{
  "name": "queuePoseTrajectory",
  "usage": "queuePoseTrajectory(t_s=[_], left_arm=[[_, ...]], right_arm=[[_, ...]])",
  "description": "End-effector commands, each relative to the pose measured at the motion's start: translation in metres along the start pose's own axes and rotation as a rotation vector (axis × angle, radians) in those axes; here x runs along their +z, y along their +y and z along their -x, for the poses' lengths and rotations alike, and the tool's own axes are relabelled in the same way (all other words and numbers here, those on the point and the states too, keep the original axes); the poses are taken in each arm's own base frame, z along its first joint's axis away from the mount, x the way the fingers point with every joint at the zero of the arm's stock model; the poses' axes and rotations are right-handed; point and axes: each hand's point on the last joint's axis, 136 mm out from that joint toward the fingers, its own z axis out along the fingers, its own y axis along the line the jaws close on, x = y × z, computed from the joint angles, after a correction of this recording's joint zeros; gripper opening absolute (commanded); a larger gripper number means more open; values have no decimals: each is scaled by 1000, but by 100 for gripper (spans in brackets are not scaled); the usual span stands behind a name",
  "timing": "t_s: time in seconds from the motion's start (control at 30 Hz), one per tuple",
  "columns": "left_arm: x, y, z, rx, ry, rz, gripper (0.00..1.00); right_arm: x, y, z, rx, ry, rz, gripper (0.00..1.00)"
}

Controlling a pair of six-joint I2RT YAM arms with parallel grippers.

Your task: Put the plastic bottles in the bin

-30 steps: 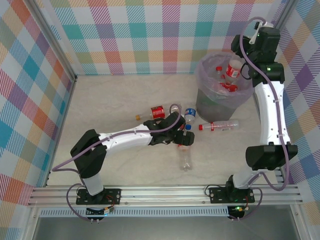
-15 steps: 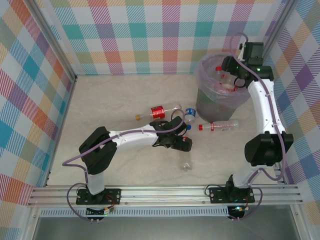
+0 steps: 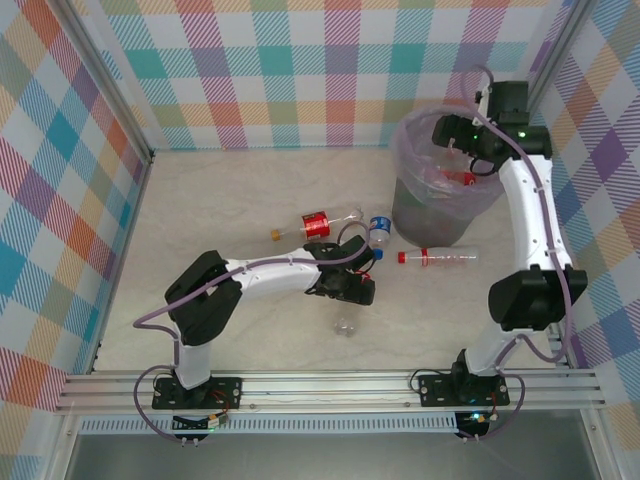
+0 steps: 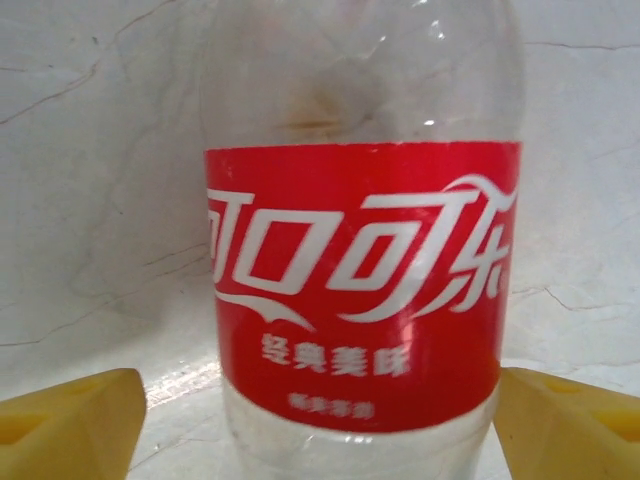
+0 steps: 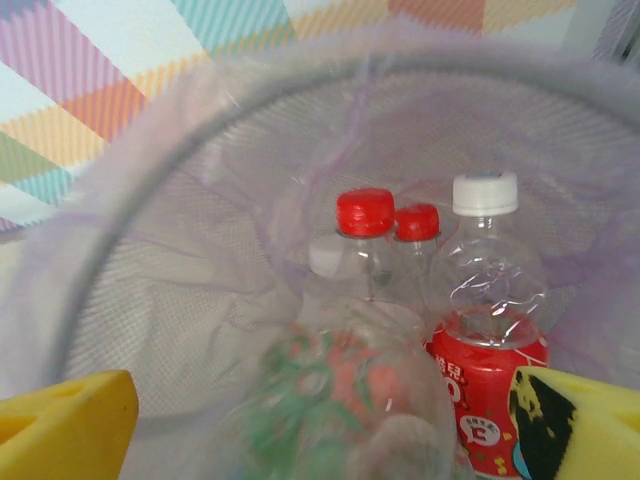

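— Where's the left gripper (image 3: 352, 290)?
— Lower centre, jaws parted astride a red-labelled bottle (image 4: 360, 290) on the table (image 3: 220, 200); one side may be touching it, hard to say.
— And the right gripper (image 3: 455, 140)?
— Upper right, spread wide over the bin (image 3: 420, 215), with a blurred bottle (image 5: 330, 400) below it and other bottles (image 5: 487, 300) inside.

On my feed, the pale marble-patterned tabletop (image 3: 230, 200) sits under even, soft light, with thin grey veins running across it (I see them sharpest in the left wrist view). A pastel plaid back wall (image 3: 300, 70) rises behind it. A matching plaid left wall (image 3: 50, 200) and plaid right wall (image 3: 612, 230) close its sides. A ribbed aluminium rail (image 3: 330, 390) runs along its near edge.
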Motion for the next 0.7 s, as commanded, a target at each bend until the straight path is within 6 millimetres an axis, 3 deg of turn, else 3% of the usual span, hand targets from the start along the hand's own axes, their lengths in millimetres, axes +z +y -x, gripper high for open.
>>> queuePoseTrajectory(t_s=[0.0,0.13,0.33,0.5,0.67], left_arm=[[0,16,2,20,21,80,82],[5,17,-1,37,45,77,69],[-1,21,3,69,27,101,55],[-18,38,11,92,-69,161,44],[-44,47,25,98,-209,168,43]], right_arm=[[-89,15,8,-40,-85,48,96],[-124,29,-35,-9,-43,166,96],[-144,37,-106,97,47,291,96],[-140,35,-159,184,140,339,96],[-108,43,-212,344,282,442,95]])
